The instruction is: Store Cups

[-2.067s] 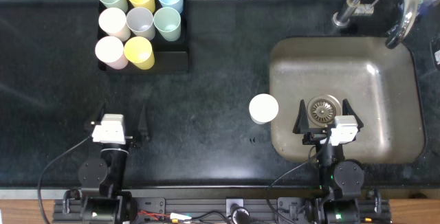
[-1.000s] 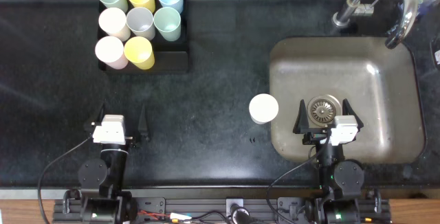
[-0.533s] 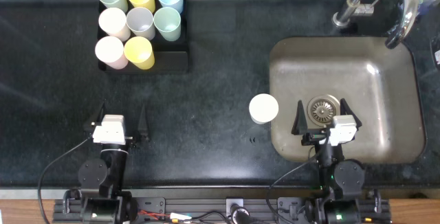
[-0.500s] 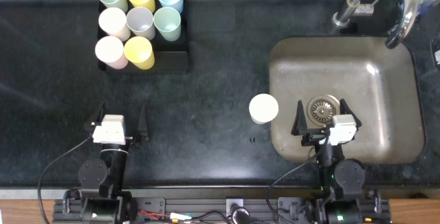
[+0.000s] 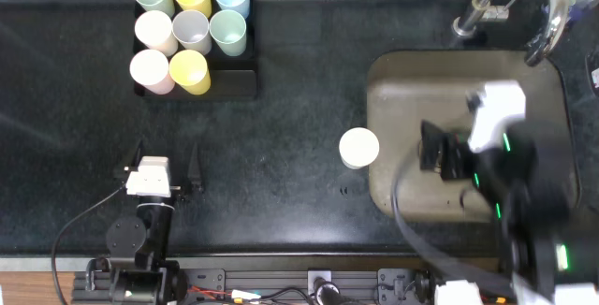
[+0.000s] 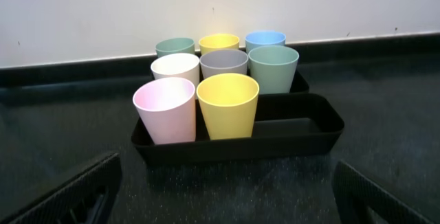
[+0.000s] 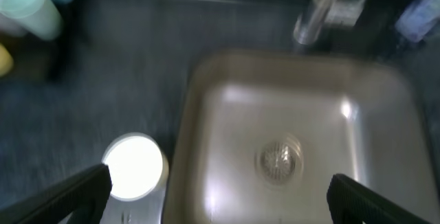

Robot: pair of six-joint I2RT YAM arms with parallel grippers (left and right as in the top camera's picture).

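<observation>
The right arm has lifted from its folded rest pose at the front of the surface. Its right end effector (image 5: 438, 148) now hangs high over the sink (image 5: 533, 71), showing far larger in the top view and hiding the drain it earlier framed.

Bright, even overhead light falls on the cups (image 5: 191, 32) and dark worktop (image 5: 281, 108), with glare on the steel sink (image 5: 398, 90). The right arm (image 5: 505, 165) and right wrist view are blurred.

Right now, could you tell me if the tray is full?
Not full: eight cups sit in the black tray; the corner slot beside a yellow cup is empty.
</observation>
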